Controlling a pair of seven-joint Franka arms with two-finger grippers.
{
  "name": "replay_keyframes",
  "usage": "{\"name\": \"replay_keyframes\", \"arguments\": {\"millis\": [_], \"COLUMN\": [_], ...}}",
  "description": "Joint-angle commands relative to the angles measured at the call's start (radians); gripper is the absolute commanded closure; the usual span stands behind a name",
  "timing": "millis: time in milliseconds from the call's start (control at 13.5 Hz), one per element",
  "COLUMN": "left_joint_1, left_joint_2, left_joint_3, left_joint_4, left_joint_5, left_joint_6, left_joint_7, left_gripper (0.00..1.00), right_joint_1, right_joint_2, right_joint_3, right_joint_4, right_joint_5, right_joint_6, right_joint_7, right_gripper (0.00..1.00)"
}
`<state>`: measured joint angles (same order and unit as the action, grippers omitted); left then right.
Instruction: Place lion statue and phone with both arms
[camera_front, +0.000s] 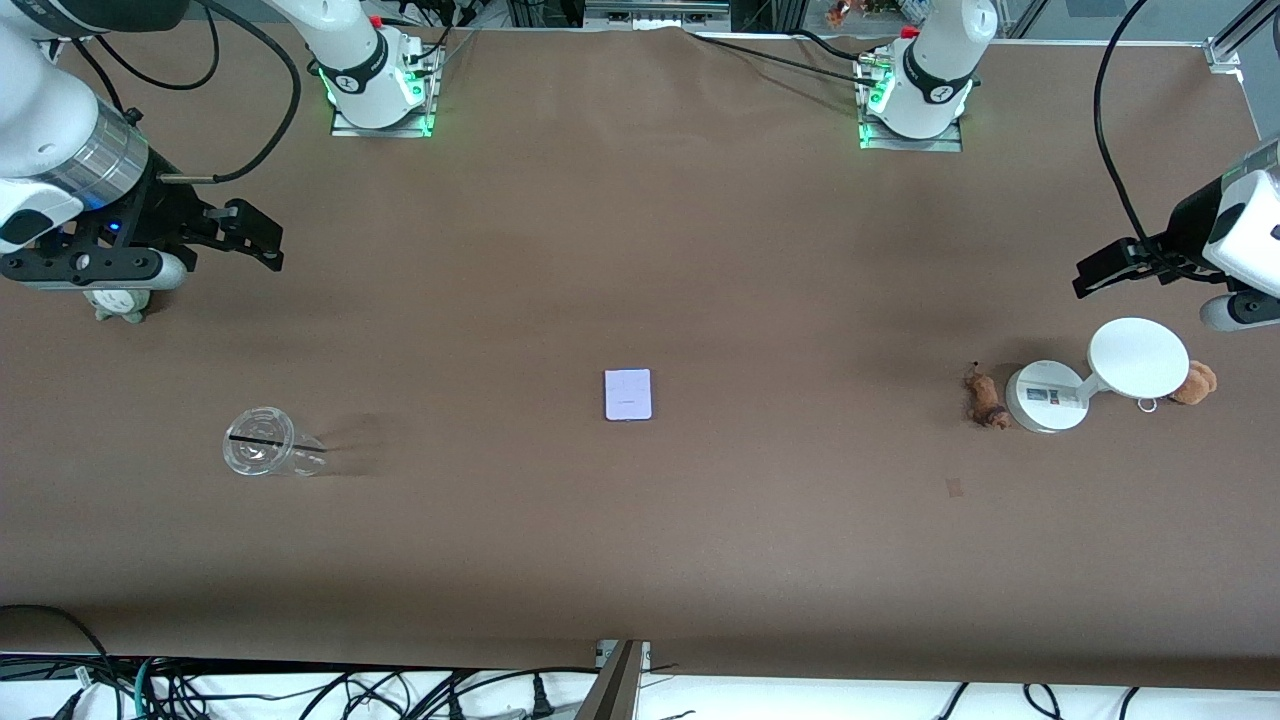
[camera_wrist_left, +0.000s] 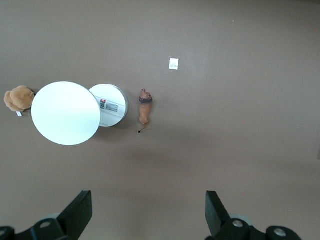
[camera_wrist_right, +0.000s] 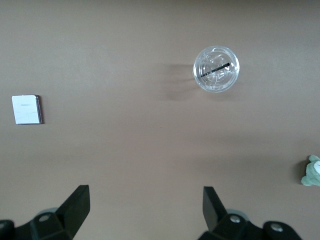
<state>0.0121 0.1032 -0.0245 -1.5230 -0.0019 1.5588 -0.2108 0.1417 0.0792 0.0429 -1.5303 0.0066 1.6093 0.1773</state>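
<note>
The lion statue (camera_front: 986, 401), small and reddish-brown, lies on the table toward the left arm's end, right beside the round base of a white stand; the left wrist view shows the lion statue (camera_wrist_left: 145, 108) with its dark tail tip. The phone (camera_front: 628, 394), a pale flat slab, lies at the table's middle, and the phone (camera_wrist_right: 26, 109) also shows in the right wrist view. My left gripper (camera_front: 1180, 268) hangs open and empty above the table by the stand, its jaws (camera_wrist_left: 148, 210) wide apart. My right gripper (camera_front: 150, 250) hangs open and empty at the right arm's end, jaws (camera_wrist_right: 146, 207) wide.
A white disc stand (camera_front: 1138, 357) (camera_wrist_left: 65, 113) stands near the lion, with a tan plush (camera_front: 1195, 382) (camera_wrist_left: 19, 98) beside it. A clear plastic cup (camera_front: 268, 455) (camera_wrist_right: 216, 68) sits toward the right arm's end. A grey-green plush (camera_front: 120, 305) (camera_wrist_right: 312, 171) sits under the right gripper.
</note>
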Motion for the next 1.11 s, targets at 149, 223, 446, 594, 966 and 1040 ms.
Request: {"name": "replay_keyframes", "arguments": {"millis": [149, 223, 446, 594, 966, 1040], "left_joint_1": [0.005, 0.003, 0.003, 0.003, 0.002, 0.003], "left_joint_2": [0.009, 0.01, 0.021, 0.021, 0.023, 0.023], "left_joint_3": [0.003, 0.003, 0.003, 0.003, 0.003, 0.003], "left_joint_4": [0.007, 0.007, 0.032, 0.034, 0.037, 0.037], "left_joint_5": [-0.023, -0.024, -0.024, -0.024, -0.024, -0.024], "left_joint_6": [-0.014, -0.013, -0.016, -0.016, -0.016, -0.016], "left_joint_7": [0.021, 0.019, 0.017, 0.017, 0.017, 0.017], "left_gripper": [0.0, 0.0, 0.0, 0.0, 0.0, 0.0], "right_joint_1": [-0.007, -0.007, -0.007, -0.007, 0.003, 0.003], "right_joint_2": [0.007, 0.007, 0.007, 0.005, 0.004, 0.004], "right_joint_3": [0.002, 0.002, 0.002, 0.002, 0.008, 0.008], "right_joint_4": [0.019, 0.019, 0.018, 0.018, 0.018, 0.019], "right_joint_5": [0.009, 0.009, 0.009, 0.009, 0.009, 0.009], "right_joint_6": [-0.003, -0.003, -0.005, -0.012, -0.012, -0.003], "right_joint_7": [-0.013, -0.013, -0.006, -0.001, 0.001, 0.001], "right_gripper": [0.0, 0.0, 0.0, 0.0, 0.0, 0.0]}}
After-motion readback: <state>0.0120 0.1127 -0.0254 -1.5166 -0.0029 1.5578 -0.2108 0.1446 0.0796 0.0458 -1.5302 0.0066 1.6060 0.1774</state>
